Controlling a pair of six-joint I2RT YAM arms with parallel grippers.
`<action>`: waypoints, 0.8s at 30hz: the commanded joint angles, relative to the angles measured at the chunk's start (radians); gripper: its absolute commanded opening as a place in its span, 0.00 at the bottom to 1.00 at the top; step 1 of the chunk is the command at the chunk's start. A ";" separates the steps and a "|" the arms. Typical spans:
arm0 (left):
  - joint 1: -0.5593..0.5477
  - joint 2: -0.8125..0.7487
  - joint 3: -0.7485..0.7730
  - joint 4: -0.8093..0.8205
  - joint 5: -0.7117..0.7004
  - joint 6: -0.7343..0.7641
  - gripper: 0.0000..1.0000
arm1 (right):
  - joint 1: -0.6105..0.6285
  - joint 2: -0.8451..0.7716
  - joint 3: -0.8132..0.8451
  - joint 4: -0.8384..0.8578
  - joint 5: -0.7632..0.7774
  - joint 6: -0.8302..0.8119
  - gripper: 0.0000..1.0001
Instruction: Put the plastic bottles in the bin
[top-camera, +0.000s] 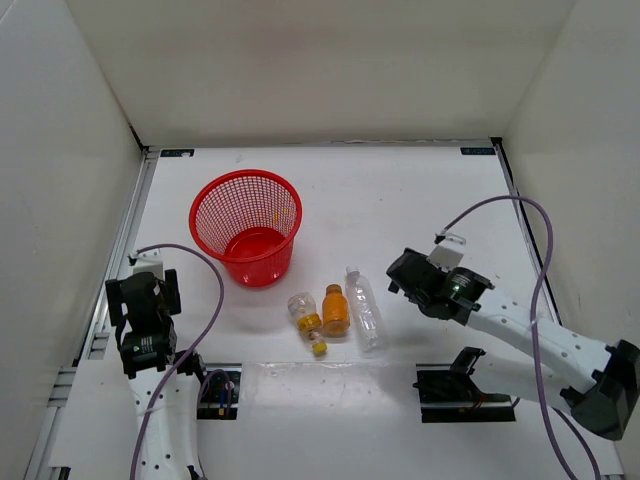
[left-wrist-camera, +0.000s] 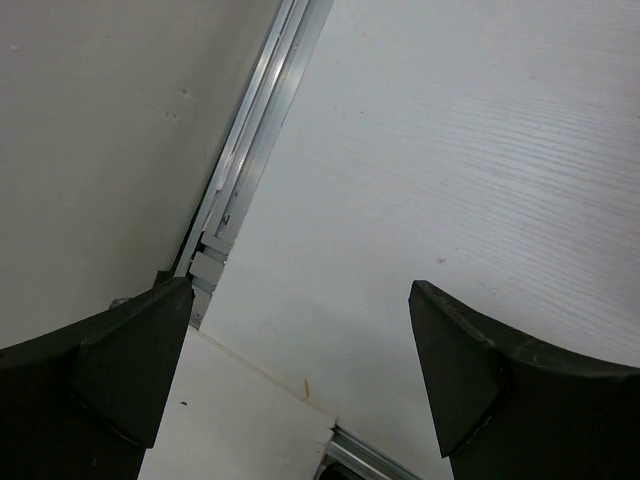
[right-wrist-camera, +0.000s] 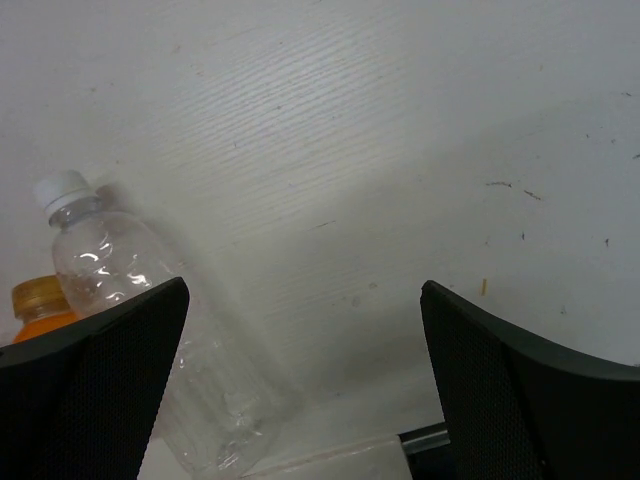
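Three bottles lie side by side on the white table near its front: a stubby clear one with yellow label and cap (top-camera: 305, 320), a short orange one (top-camera: 335, 310), and a tall clear one with a white cap (top-camera: 365, 308). The red mesh bin (top-camera: 246, 226) stands upright behind and left of them. My right gripper (top-camera: 402, 275) is open, just right of the tall bottle; its wrist view shows the tall bottle (right-wrist-camera: 150, 300) and the orange bottle's cap (right-wrist-camera: 40, 300) at the left, beside the left finger. My left gripper (top-camera: 150, 290) is open and empty at the table's left edge.
White walls enclose the table on three sides. An aluminium rail (left-wrist-camera: 255, 130) runs along the left edge. Purple cables loop from both arms. Black mounting plates (top-camera: 460, 385) sit at the near edge.
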 joint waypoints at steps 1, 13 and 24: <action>-0.004 -0.006 -0.006 -0.011 -0.031 0.009 1.00 | 0.023 0.078 0.107 -0.070 0.038 -0.002 1.00; -0.004 -0.006 0.058 -0.039 0.154 0.078 1.00 | 0.015 0.477 0.393 0.200 -0.425 -0.650 0.98; -0.004 -0.006 0.058 -0.069 0.154 0.089 1.00 | -0.048 0.586 0.306 0.197 -0.479 -0.561 0.87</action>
